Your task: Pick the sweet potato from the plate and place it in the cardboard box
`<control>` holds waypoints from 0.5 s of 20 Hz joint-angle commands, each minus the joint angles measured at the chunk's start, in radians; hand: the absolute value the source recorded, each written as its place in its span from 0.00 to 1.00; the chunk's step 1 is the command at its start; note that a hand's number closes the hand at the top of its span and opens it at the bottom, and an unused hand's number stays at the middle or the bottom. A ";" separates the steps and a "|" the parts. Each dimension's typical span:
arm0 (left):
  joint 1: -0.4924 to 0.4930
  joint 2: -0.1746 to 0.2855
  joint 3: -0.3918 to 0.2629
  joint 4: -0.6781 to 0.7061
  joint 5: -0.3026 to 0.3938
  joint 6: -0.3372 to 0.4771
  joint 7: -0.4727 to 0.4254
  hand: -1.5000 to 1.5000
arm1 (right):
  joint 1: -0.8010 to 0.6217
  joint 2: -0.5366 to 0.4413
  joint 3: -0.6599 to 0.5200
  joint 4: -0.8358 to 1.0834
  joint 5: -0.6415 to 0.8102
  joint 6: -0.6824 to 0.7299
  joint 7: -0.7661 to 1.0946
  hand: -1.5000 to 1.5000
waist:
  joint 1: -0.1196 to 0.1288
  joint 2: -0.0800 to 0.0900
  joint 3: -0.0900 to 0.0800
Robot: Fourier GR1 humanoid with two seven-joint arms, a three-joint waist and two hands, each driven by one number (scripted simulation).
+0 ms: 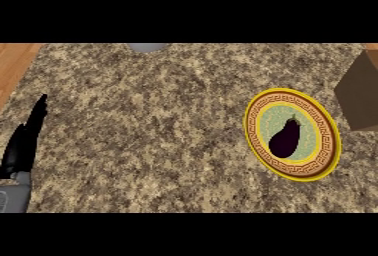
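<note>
A yellow-rimmed plate (328, 131) with a patterned brown band lies at the right of the speckled counter. On its pale green centre lies a dark purple vegetable (285, 138) with a small stem at its top; it looks like an eggplant, not a sweet potato. The cardboard box (359, 92) stands at the far right edge, just beyond the plate, and only its brown side shows. My left hand (22, 142) rests at the left edge with straight fingers pointing up, far from the plate. My right hand does not show.
A wooden strip (15, 62) borders the granite counter at the upper left. A grey rounded object (146, 47) peeks in at the top edge.
</note>
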 commanded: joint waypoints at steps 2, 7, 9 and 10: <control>0.009 0.011 0.017 0.002 0.000 0.003 -0.015 0.50 | 0.107 -0.087 -0.031 0.011 -0.028 0.078 -0.023 0.00 | -0.008 -0.003 0.000; 0.022 0.011 0.024 -0.021 0.007 0.002 0.010 0.50 | 0.236 -0.139 -0.050 0.026 -0.044 0.203 -0.100 0.00 | -0.022 -0.005 0.003; 0.003 0.023 0.022 -0.031 0.009 -0.013 0.029 0.50 | 0.258 -0.147 -0.033 0.020 -0.028 0.220 -0.104 0.00 | -0.018 -0.005 0.004; 0.032 -0.009 0.009 -0.023 -0.002 0.009 0.011 0.50 | 0.292 -0.155 -0.039 0.026 -0.033 0.250 -0.128 0.00 | -0.025 -0.007 0.004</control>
